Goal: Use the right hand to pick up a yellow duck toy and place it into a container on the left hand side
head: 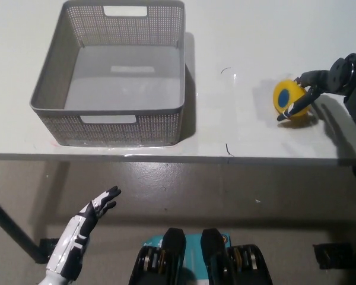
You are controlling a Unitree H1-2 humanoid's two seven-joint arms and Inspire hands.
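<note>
The yellow duck toy (pixel 291 101), bearing a blue round patch on the face turned to the left of the frame, is seen at the right of the frame against the white counter (pixel 249 53), with a shadow cast beneath it. It is gripped by the black right robot hand (pixel 311 89), which enters from the right edge; the fingers (pixel 296 107) are curled over the toy's right and lower sides and are closed on it. Whether the toy is resting on the counter or lifted just clear of it cannot be told. A grey perforated container (pixel 113 71), with cut-out handles in its walls, is set at the upper left of the frame, well apart from the toy. The white left robot hand (pixel 92 214) is held at the lower left, below the counter's front edge, with fingers spread and nothing held.
</note>
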